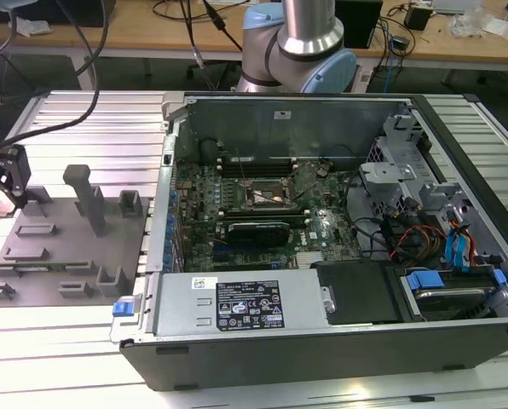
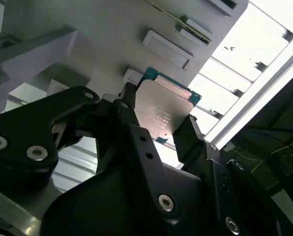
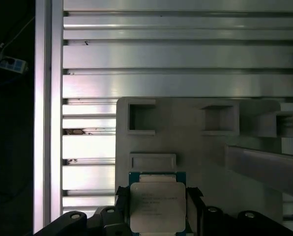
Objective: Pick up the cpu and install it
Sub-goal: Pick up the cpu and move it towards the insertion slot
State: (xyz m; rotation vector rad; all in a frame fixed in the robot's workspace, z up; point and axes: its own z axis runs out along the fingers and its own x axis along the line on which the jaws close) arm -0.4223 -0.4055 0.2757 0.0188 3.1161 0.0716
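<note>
1. CPU (image 3: pixel 156 209) sits between the two fingers of the pincer (image 3: pixel 157 216) in both wrist views, and I read the fingers as clamped on its opposite edges.
2. From the exterior view, I have the pincer at the exterior view's left, over the grey fixture plate (image 1: pixel 62 243). An upright post (image 1: pixel 85 198) stands near it. Bare ribbed worktop (image 1: pixel 83 119) lies past the plate's edge, and the open computer case (image 1: pixel 322 358) is well apart.
3. One edge of the chip is cut off in the first wrist view. It does not touch the plate.
</note>
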